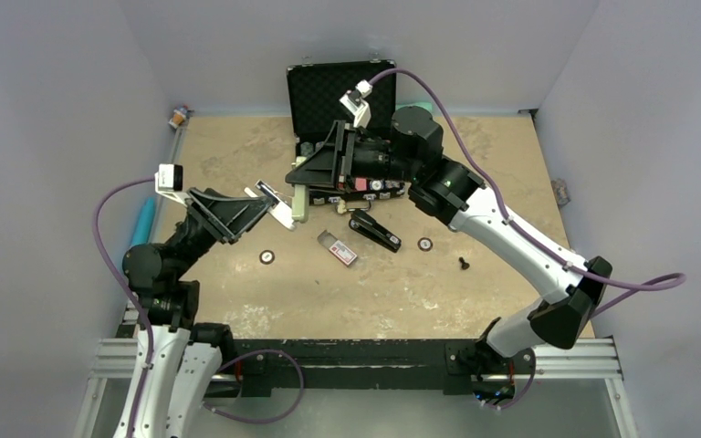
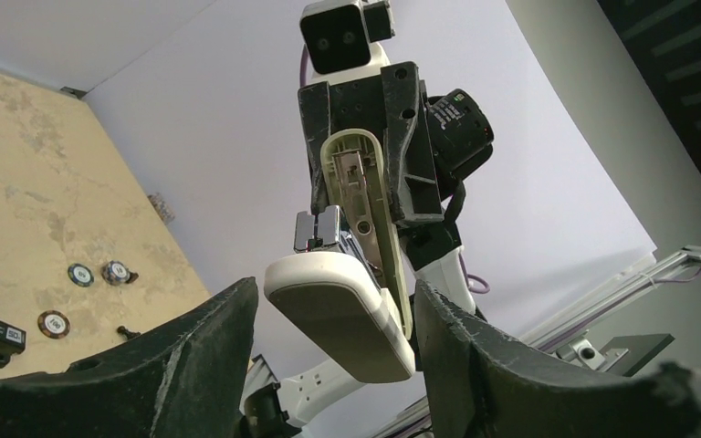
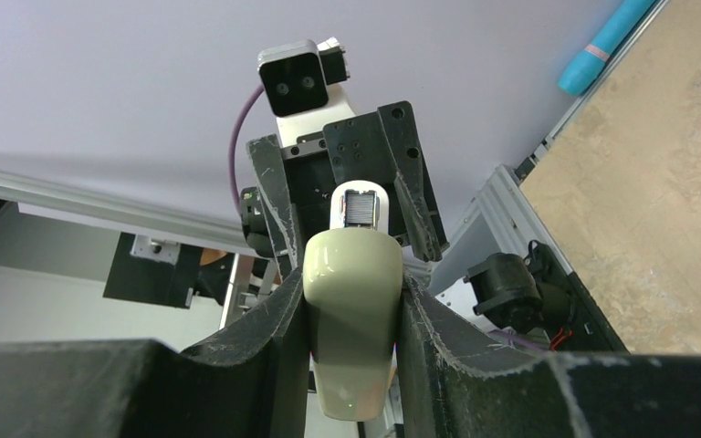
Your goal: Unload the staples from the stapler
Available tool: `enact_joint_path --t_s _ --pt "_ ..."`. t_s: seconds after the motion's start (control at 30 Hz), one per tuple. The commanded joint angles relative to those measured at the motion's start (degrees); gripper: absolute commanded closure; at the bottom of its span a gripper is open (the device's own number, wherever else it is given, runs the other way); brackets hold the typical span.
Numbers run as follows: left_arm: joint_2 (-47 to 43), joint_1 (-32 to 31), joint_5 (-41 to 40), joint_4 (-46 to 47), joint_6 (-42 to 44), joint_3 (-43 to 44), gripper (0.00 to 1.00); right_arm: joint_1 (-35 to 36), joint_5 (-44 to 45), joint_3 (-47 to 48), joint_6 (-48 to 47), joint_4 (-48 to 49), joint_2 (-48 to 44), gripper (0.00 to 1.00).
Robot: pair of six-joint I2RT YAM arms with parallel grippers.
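1. The right gripper [image 1: 303, 182] is clamped on one end of a pale hinged bar [image 1: 299, 203], held above the worktop [image 1: 484, 274].
2. The left gripper [image 1: 266, 205] is closing on the bar's swung-open arm.
3. The black stapler [image 1: 374, 233] lies flat on the worktop, right of both grippers and apart from them.

Soft, even light washes the pale walls [image 1: 55, 82], shadows faint. The left gripper [image 2: 333, 306] shows fingers [image 2: 192, 365] slightly soft, close up.
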Motion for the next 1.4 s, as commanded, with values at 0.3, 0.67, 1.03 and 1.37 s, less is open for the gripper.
enact_joint_path --t_s 0.3,0.67,1.03,1.37 --pt "1.6 0.1 -1.2 9.8 -3.7 -1.5 0.47 0.0 -2.1 2.5 0.3 4.9 0.0 1.00" --pt "-0.5 0.1 -1.8 3.8 -2.5 -0.8 1.00 0.0 -2.8 1.9 -1.3 4.1 0.2 0.62" --pt "-1.4 0.1 -2.8 -54.1 25.2 16.8 1.00 -1.3 10.4 3.5 -21.4 -21.5 -2.7 0.01" --pt "1.8 0.1 -13.0 -80.5 43.5 21.2 1.00 -1.3 14.3 -2.6 -25.0 -25.6 -4.6 0.08"
